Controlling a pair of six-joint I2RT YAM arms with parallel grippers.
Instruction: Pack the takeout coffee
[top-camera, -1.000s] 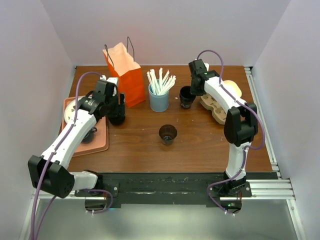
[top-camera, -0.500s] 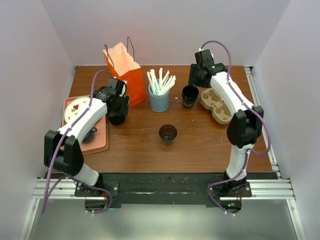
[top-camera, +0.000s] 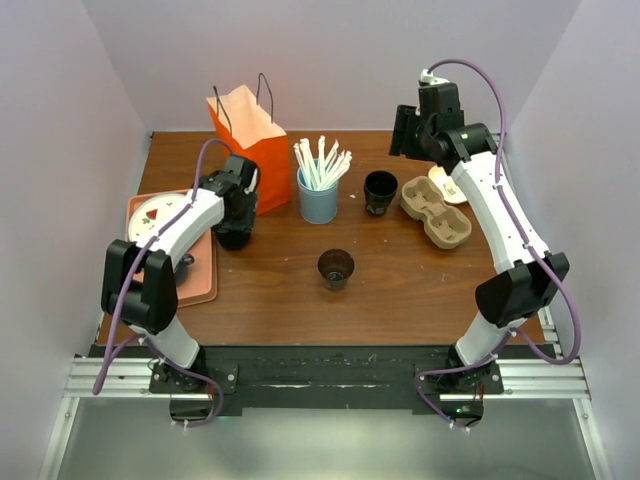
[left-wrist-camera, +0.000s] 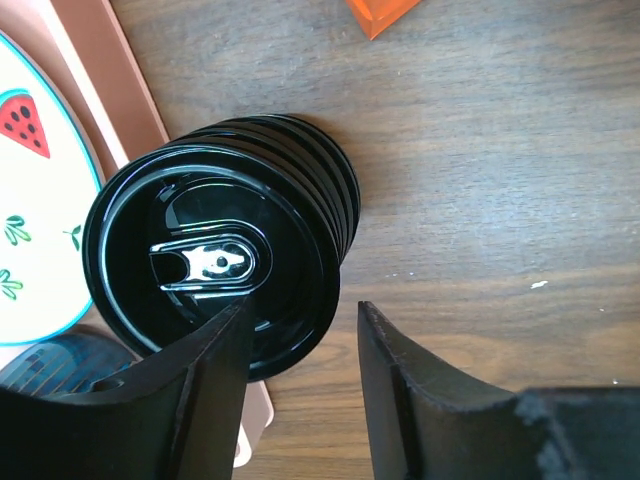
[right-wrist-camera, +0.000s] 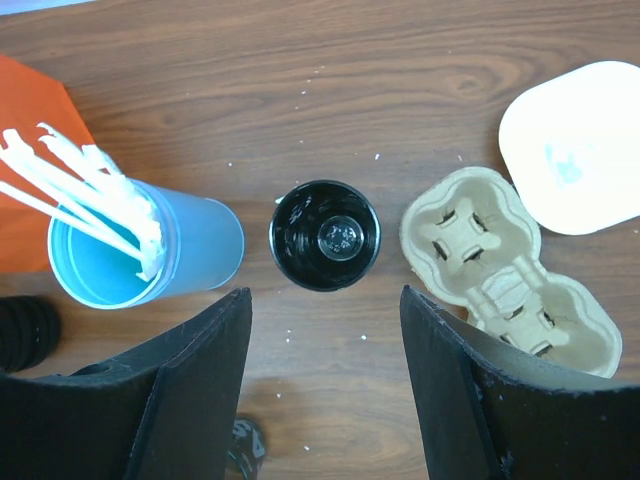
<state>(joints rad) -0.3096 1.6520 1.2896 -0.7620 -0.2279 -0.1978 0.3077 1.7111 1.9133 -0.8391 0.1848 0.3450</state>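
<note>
**Central zone:** The counter (top-camera: 400, 290) is bare around the takeout coffee (top-camera: 336, 267), which stands well apart from everything else. Access is free from every side and from above.

**Back row, left to right:** orange bag (top-camera: 252, 150), blue straw holder (top-camera: 318, 203), open black cup (top-camera: 380, 192), pulp carrier (top-camera: 437, 212).
- Bag to holder: they stand just beside each other, so there is no lane.
- Holder to open cup: a clear lane.
- Open cup to carrier: a narrower lane.
- The straws (top-camera: 322, 160) fan out above the holder's rim.

**Left zone:** The stack of black lids (left-wrist-camera: 215, 265) stands just beside the tray (top-camera: 205, 288), under the left tool (left-wrist-camera: 300, 312). The left arm (top-camera: 175, 232) crosses above the tray.
</note>
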